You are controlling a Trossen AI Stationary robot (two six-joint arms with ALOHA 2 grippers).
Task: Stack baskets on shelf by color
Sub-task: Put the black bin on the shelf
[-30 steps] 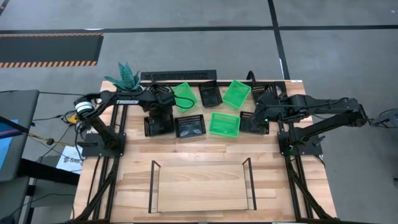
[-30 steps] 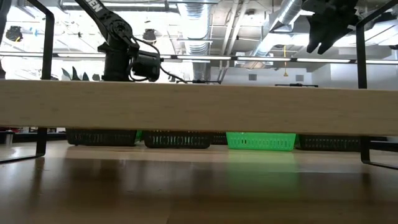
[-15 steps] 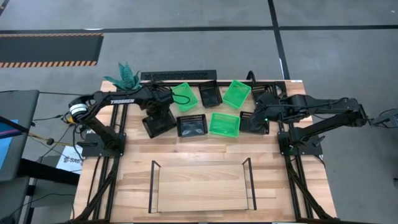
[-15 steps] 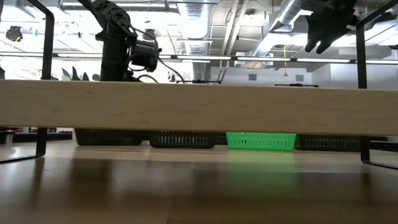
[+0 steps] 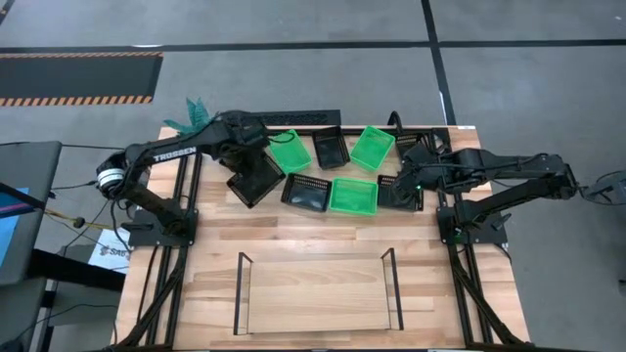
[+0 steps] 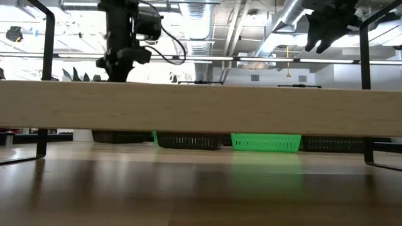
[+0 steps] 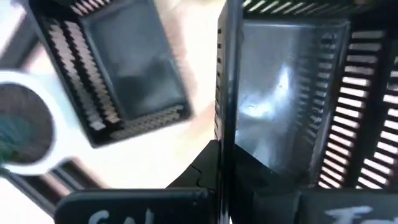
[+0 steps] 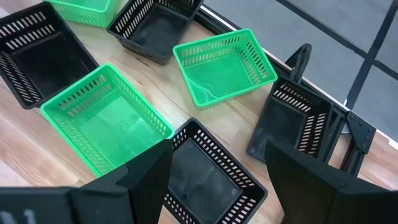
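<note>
My left gripper (image 5: 245, 152) hangs over the table's far left, shut on a black basket (image 5: 256, 176) that it holds up, turned askew. The left wrist view shows another black basket (image 7: 118, 74) beneath it. Farther right lie a black basket (image 5: 306, 191), a green one (image 5: 353, 196) and, behind them, two green baskets (image 5: 290, 152) (image 5: 373, 147) with a black one (image 5: 331, 149) between. My right gripper (image 5: 406, 176) hovers open above a black basket (image 8: 211, 180) at the far right. The shelf (image 5: 318, 293) stands near the front edge. My left gripper pinches one mesh wall (image 7: 224, 93) of the black basket at its rim, one finger inside the basket and one outside. The fingers point down from above. The basket hangs below them, clear of the table and tilted.
A white pot with a green plant (image 5: 196, 117) stands at the far left corner, close to my left arm. A long black bar (image 5: 284, 118) lies along the far edge. The shelf's wooden board (image 6: 201, 107) blocks a band across the middle of the low view.
My left gripper has shut on the black basket's wall, risen and rolled about its own axis. The basket has come up off the table and turned askew. The neighbouring black basket has been nudged toward the right and turned a little.
</note>
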